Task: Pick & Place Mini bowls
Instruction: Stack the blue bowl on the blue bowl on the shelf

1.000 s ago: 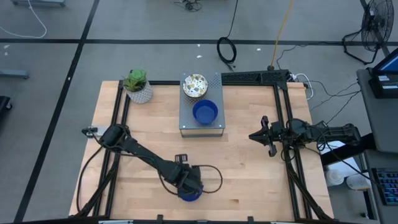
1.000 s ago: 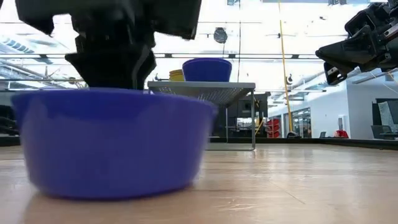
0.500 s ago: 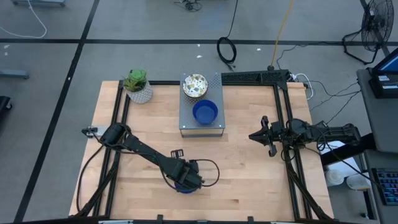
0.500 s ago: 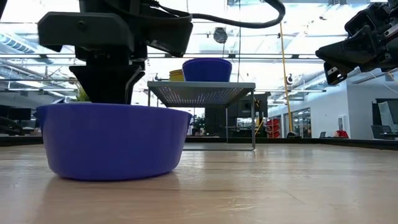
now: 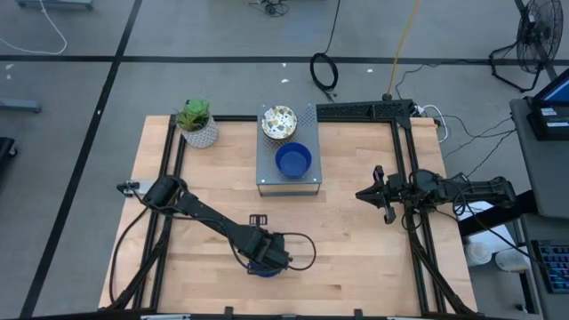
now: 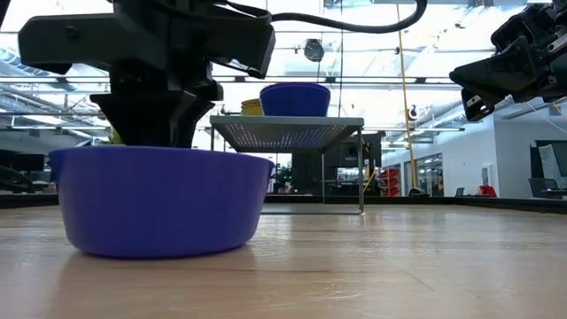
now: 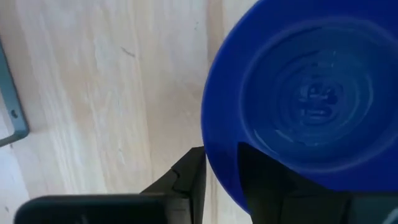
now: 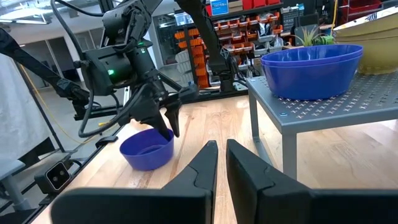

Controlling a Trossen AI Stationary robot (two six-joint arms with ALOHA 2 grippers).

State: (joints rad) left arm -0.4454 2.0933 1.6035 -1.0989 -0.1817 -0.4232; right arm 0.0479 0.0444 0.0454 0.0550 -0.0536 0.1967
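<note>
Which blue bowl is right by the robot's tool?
The blue bowl down on the wooden table, under the left tool. The other blue bowl sits up on the grey stand.

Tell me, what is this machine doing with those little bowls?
The left arm's gripper is at the rim of a blue bowl sitting on the wooden table near its front edge, one finger inside. Another blue bowl and speckled bowls rest on a grey stand. The right gripper waits, jaws nearly closed.

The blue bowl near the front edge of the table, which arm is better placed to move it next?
Left. The left pincer straddles the rim of the blue bowl, one finger inside and one outside. The right pincer waits far off by the table's right edge.
</note>
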